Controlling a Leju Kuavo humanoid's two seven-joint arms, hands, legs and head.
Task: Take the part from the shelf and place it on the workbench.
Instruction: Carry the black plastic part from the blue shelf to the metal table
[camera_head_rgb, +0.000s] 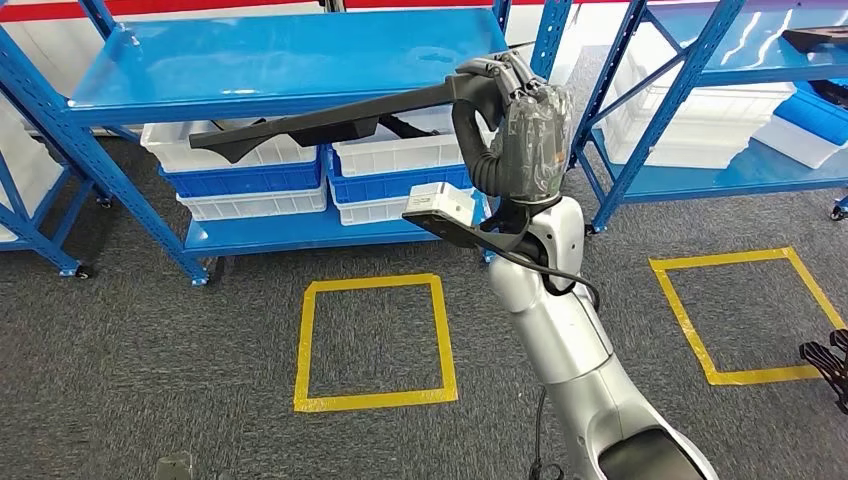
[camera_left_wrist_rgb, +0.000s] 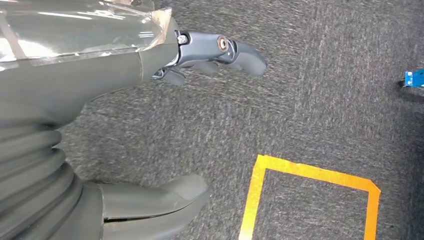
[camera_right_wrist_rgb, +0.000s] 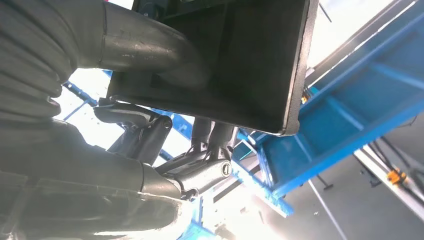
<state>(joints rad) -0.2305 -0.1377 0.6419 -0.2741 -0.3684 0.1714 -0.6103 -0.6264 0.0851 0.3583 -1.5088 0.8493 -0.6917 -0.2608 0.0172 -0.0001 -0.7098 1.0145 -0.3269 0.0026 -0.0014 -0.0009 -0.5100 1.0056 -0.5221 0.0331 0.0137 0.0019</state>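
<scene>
Right hand (camera_head_rgb: 522, 120) raised before blue shelf (camera_head_rgb: 290, 60), fingers (camera_head_rgb: 500, 75) curled over end of long black part (camera_head_rgb: 300, 125); part juts sideways from fingers, clear of shelf. Left hand (camera_left_wrist_rgb: 150, 125) over carpet, fingers spread, holding nothing

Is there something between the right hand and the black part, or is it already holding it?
Nothing stands between them: the right hand already grips one end of the long black part, raised in front of the blue shelf.

The part (camera_head_rgb: 300, 125) looks like matt black plastic. The shelf (camera_head_rgb: 280, 60) is glossy blue painted metal. The carpet (camera_head_rgb: 150, 350) is rough grey.
</scene>
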